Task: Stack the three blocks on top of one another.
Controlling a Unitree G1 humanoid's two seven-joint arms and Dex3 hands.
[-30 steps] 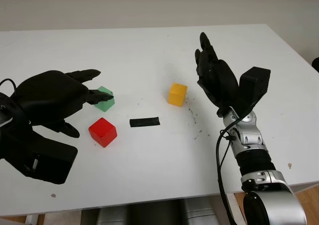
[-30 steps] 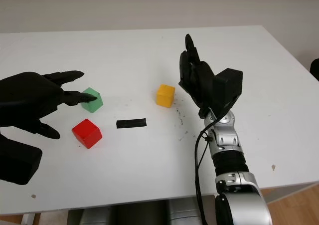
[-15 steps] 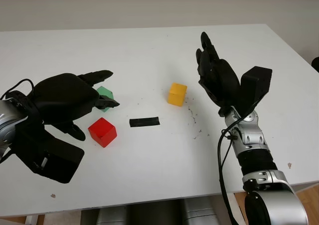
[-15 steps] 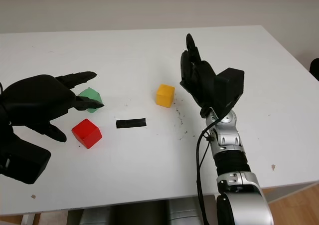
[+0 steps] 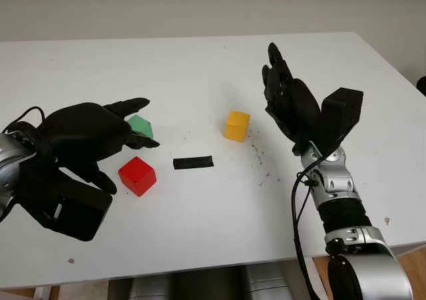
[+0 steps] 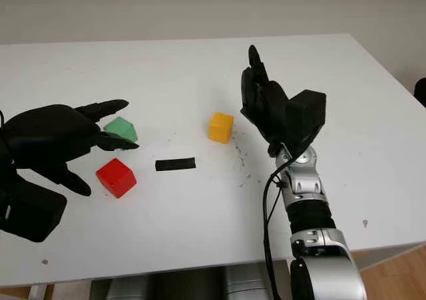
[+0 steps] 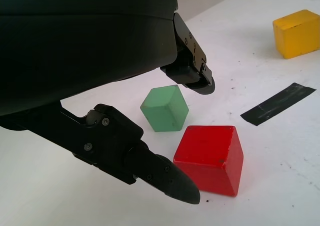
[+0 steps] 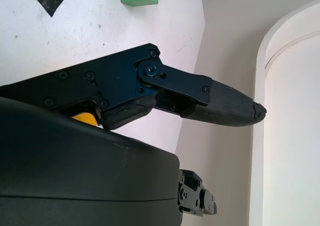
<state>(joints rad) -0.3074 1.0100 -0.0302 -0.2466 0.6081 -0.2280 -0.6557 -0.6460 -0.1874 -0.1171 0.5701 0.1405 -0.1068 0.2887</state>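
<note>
Left hand [image 5: 86, 137] lowered slightly toward green block [image 5: 140, 126], open above red block [image 5: 137, 175], right hand [image 5: 287, 100] raised, open

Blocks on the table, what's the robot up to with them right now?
Nothing is stacked yet. The green block, red block and yellow block all sit apart on the white table, with a strip of black tape between them. The left hand is open above the green block, not gripping it. The right hand is open, raised beside the yellow block.
</note>
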